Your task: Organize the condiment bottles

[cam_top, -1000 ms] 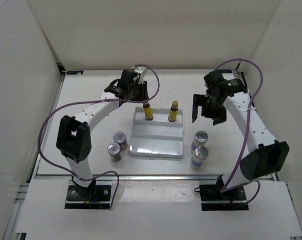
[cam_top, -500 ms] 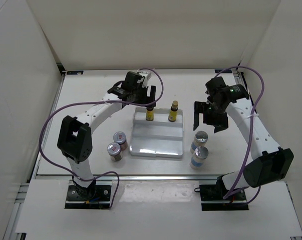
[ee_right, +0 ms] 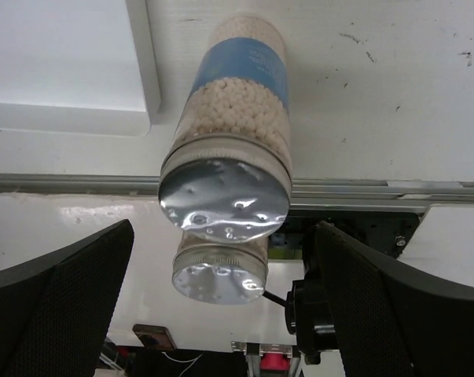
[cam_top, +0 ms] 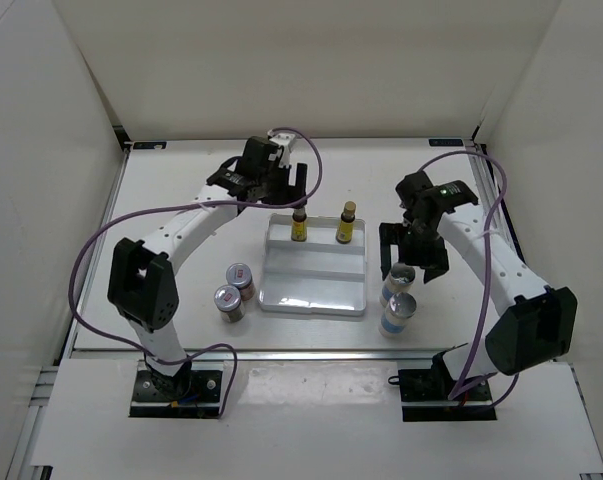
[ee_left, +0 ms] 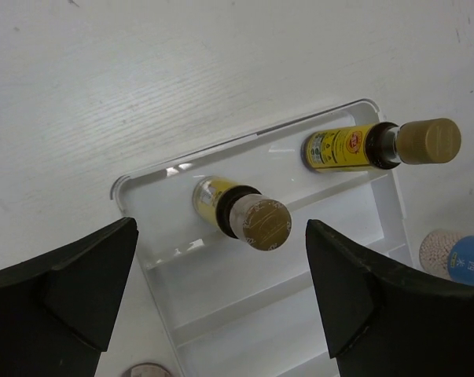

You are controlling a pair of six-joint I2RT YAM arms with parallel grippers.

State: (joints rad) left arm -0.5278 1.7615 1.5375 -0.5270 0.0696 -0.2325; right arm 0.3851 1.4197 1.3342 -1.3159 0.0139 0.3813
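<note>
The left gripper (cam_top: pixel 286 190) has its jaws spread wide, hanging over the left yellow bottle (ee_left: pixel 221 200) with a clear gap on either side of its tan cap and nothing in its grasp. Its arm reaches from the near-left base up along the table (cam_top: pixel 181 200) and bends in toward the far edge of the white tray (cam_top: pixel 311 292). The right gripper (cam_top: pixel 408 258) is just as wide open and empty, pointed down over the far clear-blue bottle (cam_top: pixel 399 283), its fingers flanking the silver cap without touching. That arm arches from the near-right base and folds back inward. Both yellow bottles stand upright in the tray's far compartment, the right yellow bottle (cam_top: pixel 346 225) well apart from its partner; the rest of the tray holds nothing. The near clear-blue bottle (cam_top: pixel 395 315) stands on the table just beside the far one, right of the tray, and the two short jars (cam_top: pixel 235 290) sit together to its left. A second ago the left jaws were only partly open at the left yellow bottle; they have since opened wide, and the right gripper has come nearer and lower.
</note>
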